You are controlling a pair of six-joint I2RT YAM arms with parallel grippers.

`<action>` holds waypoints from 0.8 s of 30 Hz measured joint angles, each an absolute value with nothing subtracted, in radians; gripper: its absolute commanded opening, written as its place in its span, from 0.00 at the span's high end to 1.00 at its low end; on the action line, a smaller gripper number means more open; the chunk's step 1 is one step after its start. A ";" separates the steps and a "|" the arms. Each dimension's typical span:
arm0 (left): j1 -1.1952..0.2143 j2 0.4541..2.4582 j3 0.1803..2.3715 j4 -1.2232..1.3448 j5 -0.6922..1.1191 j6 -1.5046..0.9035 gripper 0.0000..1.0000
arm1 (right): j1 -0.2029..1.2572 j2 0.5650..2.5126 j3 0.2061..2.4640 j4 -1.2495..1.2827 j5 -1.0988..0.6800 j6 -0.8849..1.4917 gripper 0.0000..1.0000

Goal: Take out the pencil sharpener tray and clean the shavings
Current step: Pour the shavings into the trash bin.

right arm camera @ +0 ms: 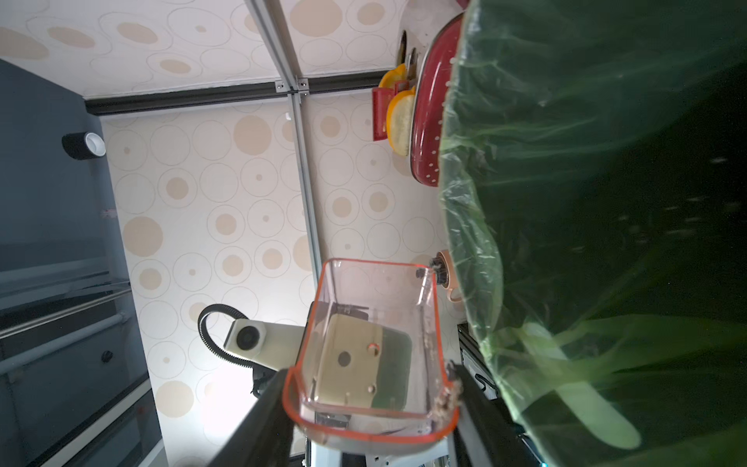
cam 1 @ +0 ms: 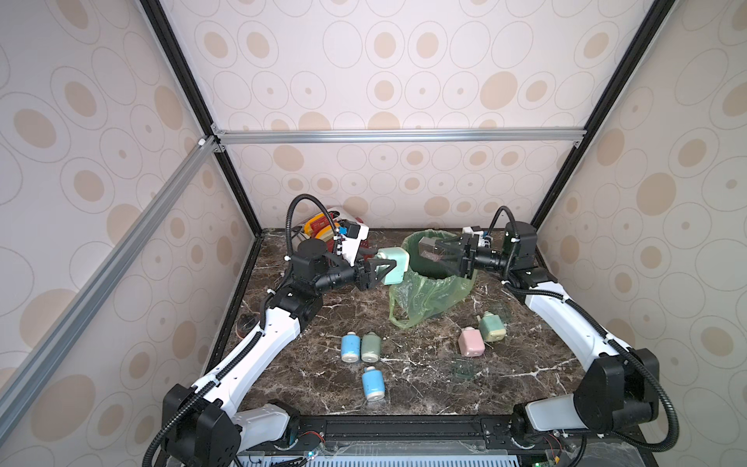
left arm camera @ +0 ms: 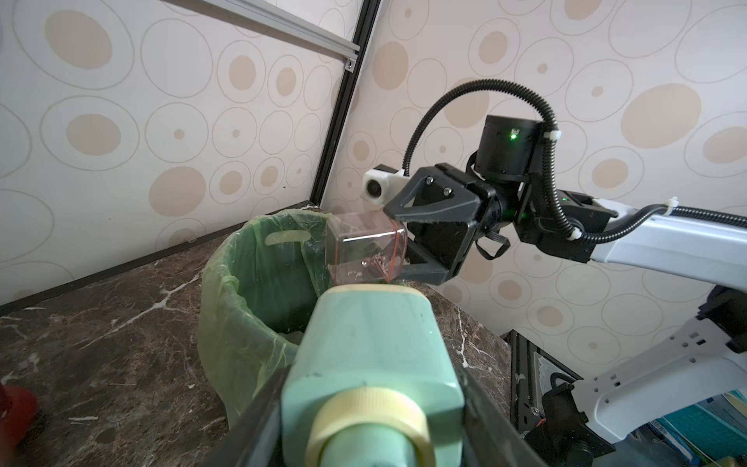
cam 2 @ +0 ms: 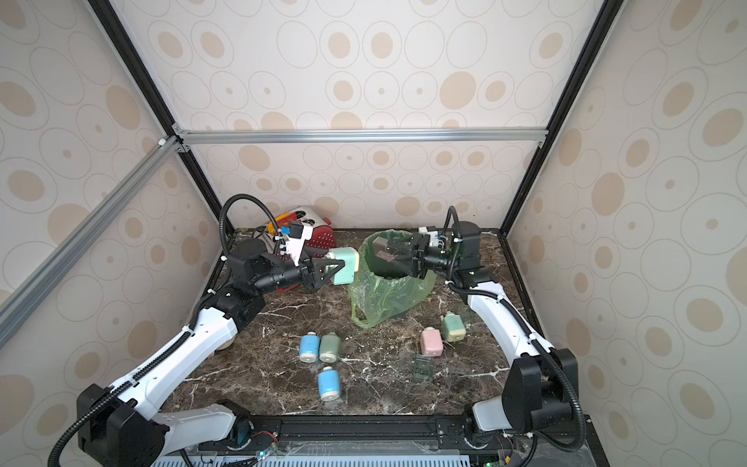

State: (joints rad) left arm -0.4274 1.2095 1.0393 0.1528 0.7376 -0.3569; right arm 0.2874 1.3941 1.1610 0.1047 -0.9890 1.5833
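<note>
The right gripper (cam 1: 442,254) is clamped on the clear plastic sharpener tray with an orange rim (right arm camera: 372,347), over the green-bagged waste bin (cam 1: 428,291). The left gripper (cam 1: 386,269) grips the mint-green pencil sharpener body (cam 1: 398,258) just beside the bin. Best to roll the wrist until the mouth faces down, then shake gently, since shavings (right arm camera: 446,398) cling by the rim. The tray's long axis lies roughly level, reaching across the bin toward the sharpener, and its opening seems turned sideways.

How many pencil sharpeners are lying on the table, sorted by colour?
Blue sharpeners: 2
Green sharpeners: 2
Pink sharpener: 1
Total: 5
</note>
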 measured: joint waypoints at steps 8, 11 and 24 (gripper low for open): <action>-0.428 1.157 1.029 0.154 0.728 -0.348 1.00 | 0.284 1.341 0.908 0.444 -0.863 1.911 1.00; -0.427 1.155 1.024 0.156 0.724 -0.344 1.00 | 0.282 1.305 0.906 0.448 -0.783 1.978 1.00; -0.427 1.132 0.989 0.162 0.707 -0.342 1.00 | 0.312 1.244 0.899 0.415 -0.629 2.035 1.00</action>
